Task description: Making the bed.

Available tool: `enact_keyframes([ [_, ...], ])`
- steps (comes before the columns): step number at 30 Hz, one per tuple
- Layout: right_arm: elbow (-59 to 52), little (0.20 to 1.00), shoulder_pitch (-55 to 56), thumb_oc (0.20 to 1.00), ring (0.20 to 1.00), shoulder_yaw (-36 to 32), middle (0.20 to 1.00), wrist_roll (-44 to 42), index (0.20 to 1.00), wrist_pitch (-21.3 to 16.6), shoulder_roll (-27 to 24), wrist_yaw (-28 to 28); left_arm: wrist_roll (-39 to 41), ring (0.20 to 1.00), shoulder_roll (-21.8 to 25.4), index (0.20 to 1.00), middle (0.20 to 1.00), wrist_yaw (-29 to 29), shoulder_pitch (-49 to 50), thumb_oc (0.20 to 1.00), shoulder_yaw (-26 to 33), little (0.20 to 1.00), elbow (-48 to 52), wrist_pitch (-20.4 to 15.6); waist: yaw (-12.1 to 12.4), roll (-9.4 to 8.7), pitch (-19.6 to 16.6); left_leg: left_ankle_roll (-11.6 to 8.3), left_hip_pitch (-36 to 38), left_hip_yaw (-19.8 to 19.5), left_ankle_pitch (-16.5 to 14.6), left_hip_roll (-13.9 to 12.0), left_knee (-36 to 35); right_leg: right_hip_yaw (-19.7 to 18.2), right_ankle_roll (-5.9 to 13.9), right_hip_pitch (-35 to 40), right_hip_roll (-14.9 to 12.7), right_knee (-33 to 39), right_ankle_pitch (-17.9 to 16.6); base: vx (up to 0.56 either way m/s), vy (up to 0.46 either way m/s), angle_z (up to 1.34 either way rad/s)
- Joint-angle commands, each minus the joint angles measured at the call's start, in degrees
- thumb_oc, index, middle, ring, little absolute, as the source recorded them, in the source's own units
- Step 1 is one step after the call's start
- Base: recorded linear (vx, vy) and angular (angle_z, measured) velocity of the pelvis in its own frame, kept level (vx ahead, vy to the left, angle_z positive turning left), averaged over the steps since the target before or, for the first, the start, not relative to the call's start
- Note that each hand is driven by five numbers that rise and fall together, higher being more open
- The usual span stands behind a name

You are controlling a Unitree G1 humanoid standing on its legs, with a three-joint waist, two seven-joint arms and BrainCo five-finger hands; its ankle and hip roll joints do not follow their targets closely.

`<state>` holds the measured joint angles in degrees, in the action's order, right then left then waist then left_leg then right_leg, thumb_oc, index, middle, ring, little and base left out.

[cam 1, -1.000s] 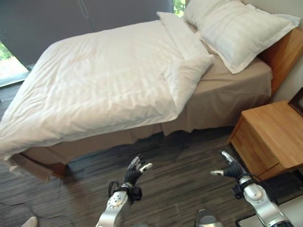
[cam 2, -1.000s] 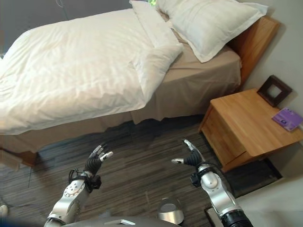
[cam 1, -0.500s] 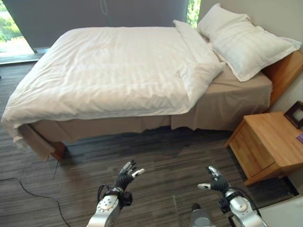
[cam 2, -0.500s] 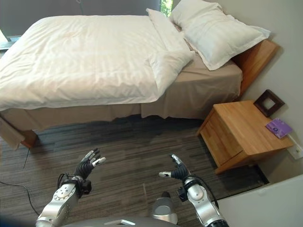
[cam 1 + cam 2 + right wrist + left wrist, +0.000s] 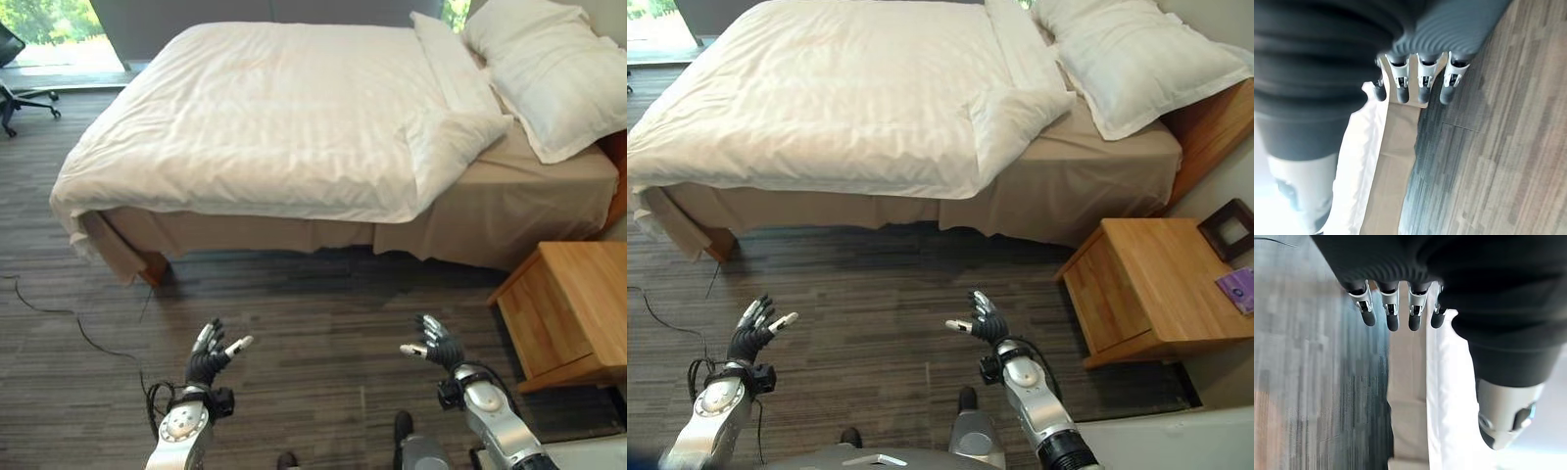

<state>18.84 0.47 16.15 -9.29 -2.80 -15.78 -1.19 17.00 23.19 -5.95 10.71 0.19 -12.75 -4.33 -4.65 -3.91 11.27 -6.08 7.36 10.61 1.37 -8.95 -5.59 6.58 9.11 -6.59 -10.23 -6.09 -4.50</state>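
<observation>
Well ahead of each empty, open-fingered robot hand, the bed.

The far side of the bed was near the top edge, and the pillow ran out at the upper right corner. The nightstand was cropped at the right edge in the left eye view. A chair showed in part at the upper left. A small purple item on the nightstand was cut off and too small to tell.
</observation>
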Motion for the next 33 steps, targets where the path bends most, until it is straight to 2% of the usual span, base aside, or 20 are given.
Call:
enact_keyframes([
  [1, -4.82, 1.000, -5.35, 1.000, 1.000, -0.62, 1.000, 0.06, 1.000, -2.24, -0.22, -1.08, -2.38, 1.000, 2.60, 1.000, 1.000, 1.08, -4.83, 1.000, 0.72, 1.000, 3.47, -1.66, -1.54, 0.46, 3.15, 3.71, 1.36, 3.56, -7.00, 0.81, 0.59, 3.89, 0.82, -1.61, -1.66, -6.85, 2.80, 0.30, -0.140, -0.05],
  [2, -5.44, 1.000, -6.35, 1.000, 1.000, -0.84, 1.000, 0.02, 1.000, -2.12, -0.88, -1.40, -1.91, 1.000, 2.39, 1.000, 1.000, 1.05, -5.59, 1.000, 0.52, 1.000, 3.75, -1.37, -2.21, -0.10, 3.00, 2.87, 2.43, 4.44, -7.94, 0.73, 0.59, 5.62, 0.69, -3.30, -2.55, -0.28, 2.18, 0.31, -0.164, -0.03],
  [4, -5.96, 1.000, -6.65, 1.000, 1.000, -0.28, 1.000, -0.07, 1.000, -1.95, -0.39, -0.96, -3.56, 1.000, 1.74, 1.000, 1.000, 0.73, -6.32, 1.000, -0.96, 1.000, 3.91, -1.12, -2.72, -0.14, 3.31, 2.29, 3.54, 5.00, -8.56, 0.25, 0.59, 6.42, 0.99, -3.83, -2.36, 3.03, 1.00, 0.27, -0.152, -0.03],
  [6, -6.76, 1.000, -7.41, 1.000, 1.000, -0.11, 1.000, -0.06, 1.000, -3.06, -0.78, -2.27, -1.60, 1.000, 0.07, 1.000, 1.000, -0.86, -10.06, 1.000, -1.51, 1.000, 0.36, -2.49, -4.63, -0.11, 4.18, 0.18, 6.69, 5.54, -10.09, -0.89, 0.59, 7.31, 2.10, -7.74, -3.05, 8.68, -1.11, 0.34, -0.188, -0.11],
  [7, -6.76, 1.000, -7.44, 1.000, 1.000, -0.13, 1.000, -0.07, 1.000, -3.06, -0.85, -2.28, -1.56, 1.000, 0.02, 1.000, 1.000, -0.88, -10.18, 1.000, -1.56, 1.000, 0.21, -2.59, -4.60, 0.05, 4.26, 0.14, 6.78, 5.58, -10.17, -1.01, 0.59, 7.36, 2.11, -7.60, -2.92, 8.81, -1.14, 0.36, -0.182, -0.21],
  [9, -8.21, 1.000, -6.45, 1.000, 1.000, -0.57, 1.000, -0.12, 1.000, -3.41, -1.49, -3.34, 1.53, 1.000, -1.58, 1.000, 1.000, -0.88, -11.46, 1.000, -3.80, 1.000, -0.12, -3.77, -6.46, 0.20, 3.39, -0.30, 9.58, 4.21, -12.33, 0.28, 0.62, 3.31, 1.95, -7.02, -2.53, 10.19, -1.15, 0.45, -0.186, -0.13],
  [12, -9.20, 1.000, -5.80, 1.000, 1.000, 0.00, 1.000, 0.12, 1.000, -3.80, -2.88, -3.02, 1.92, 1.000, -2.82, 1.000, 1.000, -0.27, -10.89, 1.000, -5.24, 1.000, 0.09, -4.12, -7.52, 1.35, 2.34, -1.09, 11.73, 3.22, -14.89, 0.13, 5.13, 2.65, 0.94, -4.60, -2.02, 9.56, -1.65, 0.44, -0.187, 0.34],
  [14, -8.77, 1.000, -6.43, 1.000, 1.000, 2.05, 1.000, 0.72, 1.000, -4.43, -4.88, -2.81, 3.28, 1.000, -5.07, 1.000, 1.000, -0.70, -9.54, 1.000, -6.73, 1.000, 0.45, -5.02, -7.29, 2.81, 2.84, -3.08, 5.99, 1.48, -7.26, -3.20, 22.57, 2.24, -2.51, 0.18, 0.07, 8.32, 0.66, 0.40, -0.280, 0.12],
  [17, -8.94, 1.000, -6.30, 1.000, 1.000, 1.25, 1.000, 0.94, 1.000, -4.54, -7.05, -3.58, 6.29, 1.000, -5.31, 1.000, 1.000, -0.25, -8.86, 1.000, -6.94, 1.000, 1.06, -5.51, -5.93, 1.19, 3.68, -3.63, -0.55, -0.58, 3.39, -4.99, 37.52, 2.05, -6.59, 5.54, 0.93, 9.22, 3.27, 0.43, -0.325, -0.25],
  [18, -9.56, 1.000, -6.00, 1.000, 1.000, 0.19, 1.000, 0.56, 1.000, -4.25, -7.84, -3.97, 5.76, 1.000, -5.08, 1.000, 1.000, -0.04, -8.61, 1.000, -7.24, 1.000, 1.66, -5.10, -4.60, 0.17, 4.68, -2.78, -3.88, -1.12, 1.72, -4.15, 41.64, 1.44, -7.47, 7.68, 0.66, 9.65, 4.01, 0.52, -0.292, -0.19],
  [20, -10.65, 1.000, -6.38, 1.000, 1.000, -1.83, 1.000, 1.12, 1.000, -3.38, -9.33, -4.44, 5.39, 1.000, -5.28, 1.000, 1.000, -0.56, -8.14, 1.000, -6.88, 1.000, 2.09, -4.67, -2.91, -1.08, 5.31, -1.35, -11.70, 0.19, -3.25, -0.87, 44.11, -0.09, -7.29, 11.04, 0.31, 10.47, 5.93, 0.45, -0.184, -0.19],
  [21, -10.84, 1.000, -6.43, 1.000, 1.000, -2.94, 1.000, 1.56, 1.000, -3.23, -10.27, -4.54, 5.33, 1.000, -5.36, 1.000, 1.000, -0.73, -7.83, 1.000, -6.15, 1.000, 2.06, -4.52, -2.13, -1.12, 5.37, -0.51, -13.82, 1.67, -4.75, 0.56, 40.52, -0.38, -6.85, 11.99, 0.38, 10.77, 6.77, 0.58, -0.047, -0.32],
  [22, -10.83, 1.000, -6.97, 1.000, 1.000, -4.18, 1.000, 2.26, 1.000, -2.91, -11.72, -4.51, 5.46, 1.000, -5.32, 1.000, 1.000, -0.61, -6.64, 1.000, -4.50, 1.000, 2.31, -4.51, -1.43, 0.03, 4.76, 1.00, -14.98, 4.86, -5.83, 1.27, 30.01, -0.81, -6.03, 14.02, 1.46, 11.03, 8.41, 0.48, -0.010, -0.29],
  [23, -10.86, 1.000, -6.90, 1.000, 1.000, -4.17, 1.000, 2.25, 1.000, -2.89, -11.79, -4.49, 5.44, 1.000, -5.38, 1.000, 1.000, -0.61, -6.56, 1.000, -4.52, 1.000, 2.38, -4.47, -1.25, -0.14, 4.74, 1.07, -14.38, 5.21, -5.68, 1.60, 29.26, -1.00, -5.92, 14.13, 1.16, 11.02, 8.52, 0.53, 0.059, -0.27],
  [25, -10.83, 1.000, -7.02, 1.000, 1.000, -5.20, 1.000, 2.35, 1.000, -2.68, -13.35, -3.94, 5.08, 1.000, -4.94, 1.000, 1.000, -0.80, -5.47, 1.000, -2.41, 1.000, 1.71, -3.94, -0.70, 1.96, 4.31, 0.96, -14.86, 11.59, -0.25, 0.80, 15.19, -0.51, -4.86, 17.12, 2.96, 11.09, 10.92, 0.57, 0.103, -0.25],
  [26, -10.74, 1.000, -7.66, 1.000, 1.000, -6.20, 1.000, 2.15, 1.000, -2.69, -14.75, -3.87, 4.35, 1.000, -4.32, 1.000, 1.000, -0.74, -4.87, 1.000, -0.90, 1.000, 1.39, -3.39, 0.04, 2.95, 4.26, 0.64, -17.34, 17.20, 2.91, -1.86, 5.66, 0.35, -3.98, 20.72, 3.48, 11.09, 12.95, 0.59, 0.109, -0.14],
  [28, -10.78, 1.000, -7.89, 1.000, 1.000, -6.54, 1.000, 1.92, 1.000, -2.76, -14.91, -3.99, 4.08, 1.000, -4.23, 1.000, 1.000, -0.94, -4.61, 1.000, -0.44, 1.000, 1.51, -3.31, 0.52, 2.64, 4.39, 0.91, -16.91, 17.13, 3.60, -1.43, 2.01, 0.09, -3.63, 22.49, 2.81, 11.09, 13.42, 0.47, 0.066, -0.28],
  [29, -10.78, 1.000, -7.96, 1.000, 1.000, -6.67, 1.000, 2.54, 1.000, -2.49, -15.35, -3.76, 4.31, 1.000, -4.22, 1.000, 1.000, -0.52, -4.19, 1.000, -0.04, 1.000, 1.47, -2.99, 0.98, 2.74, 4.11, 0.70, -17.24, 14.54, 3.73, -0.91, 1.43, -0.96, -3.44, 23.89, 2.85, 10.58, 14.18, 0.37, 0.029, -0.34],
  [32, -11.13, 1.000, -6.93, 1.000, 1.000, -6.95, 1.000, 4.45, 1.000, -2.18, -14.75, -2.75, 3.60, 1.000, -3.93, 1.000, 1.000, 0.04, -2.51, 1.000, 0.51, 1.000, 1.48, -2.47, 1.18, 3.36, 2.35, 1.63, -16.23, 12.88, 5.15, -0.56, 0.59, -3.16, -2.97, 25.14, 3.23, 7.97, 16.06, 0.58, 0.087, -0.60],
  [33, -11.21, 1.000, -6.14, 1.000, 1.000, -6.74, 1.000, 5.41, 1.000, -2.39, -13.64, -2.09, 2.73, 1.000, -3.81, 1.000, 1.000, 0.49, -2.62, 1.000, 0.06, 1.000, 1.43, -1.75, 1.16, 2.65, 1.64, 2.95, -13.68, 14.15, 6.71, 0.16, 0.60, -3.37, -2.09, 24.26, 2.74, 0.25, 16.11, 0.31, 0.049, -0.81],
])
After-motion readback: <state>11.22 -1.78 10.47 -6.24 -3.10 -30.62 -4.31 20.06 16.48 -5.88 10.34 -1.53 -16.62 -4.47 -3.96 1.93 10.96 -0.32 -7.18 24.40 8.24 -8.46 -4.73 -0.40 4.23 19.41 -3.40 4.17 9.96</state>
